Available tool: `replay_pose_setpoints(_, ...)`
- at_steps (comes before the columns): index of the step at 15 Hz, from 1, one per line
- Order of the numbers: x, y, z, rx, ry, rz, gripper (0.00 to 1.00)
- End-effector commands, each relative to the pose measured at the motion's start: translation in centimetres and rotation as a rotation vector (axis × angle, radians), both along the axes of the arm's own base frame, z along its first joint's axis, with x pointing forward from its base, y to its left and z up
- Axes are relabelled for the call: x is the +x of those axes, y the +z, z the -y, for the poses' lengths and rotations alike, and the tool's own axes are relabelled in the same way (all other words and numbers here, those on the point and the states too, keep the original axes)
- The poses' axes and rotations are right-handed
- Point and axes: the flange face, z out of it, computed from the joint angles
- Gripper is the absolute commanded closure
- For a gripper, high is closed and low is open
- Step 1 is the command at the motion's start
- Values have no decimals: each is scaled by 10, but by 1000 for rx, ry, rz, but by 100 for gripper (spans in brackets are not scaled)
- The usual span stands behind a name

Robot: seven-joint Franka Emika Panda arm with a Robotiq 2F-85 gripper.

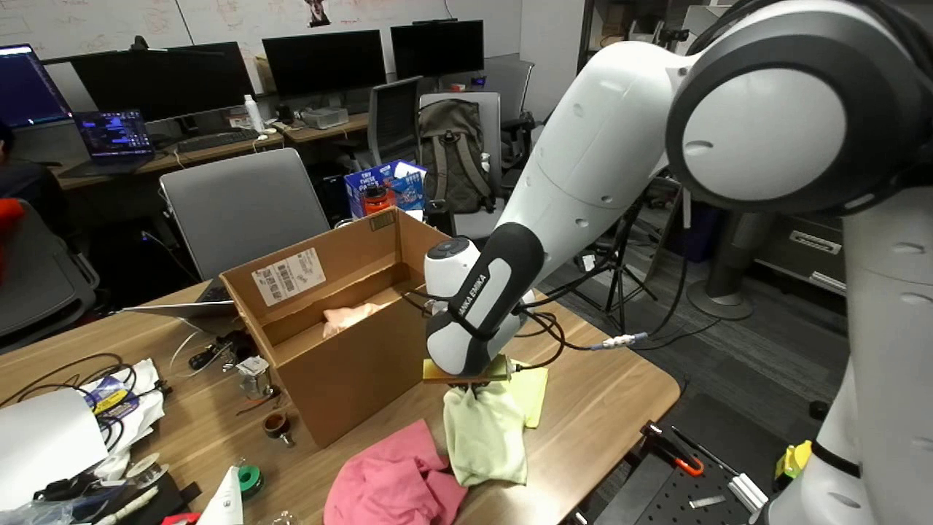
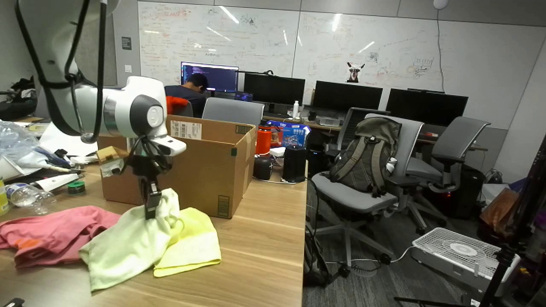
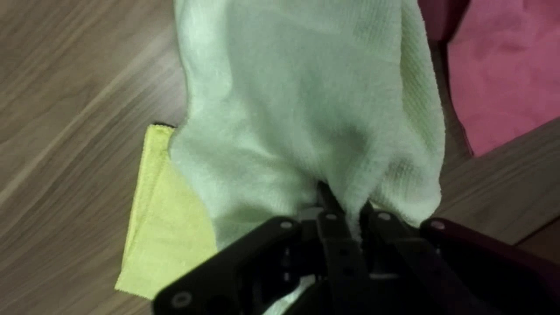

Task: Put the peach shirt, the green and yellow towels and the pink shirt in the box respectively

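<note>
One fold of green towel (image 3: 302, 109) sits pinched between the jaws.

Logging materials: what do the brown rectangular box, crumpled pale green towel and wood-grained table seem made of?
Brown rectangular box: probably cardboard, matte; thin walls, printed marks.
Pale green towel: soft matte cloth, ribbed in the wrist view; fibre unclear.
Brown wood-grained table: streaky grain, slight sheen; wood or laminate, unclear.
</note>
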Motion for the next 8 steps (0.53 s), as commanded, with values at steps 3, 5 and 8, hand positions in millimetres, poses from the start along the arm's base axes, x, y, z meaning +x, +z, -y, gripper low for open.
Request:
replay_pose_setpoints(3,-4,67,-11,-85,-15,44,98)
replay_pose_setpoints(5,-2,89,-15,-120,-8,66,98)
replay_pose_setpoints(8,-9,117,-25,-166,6,99,98)
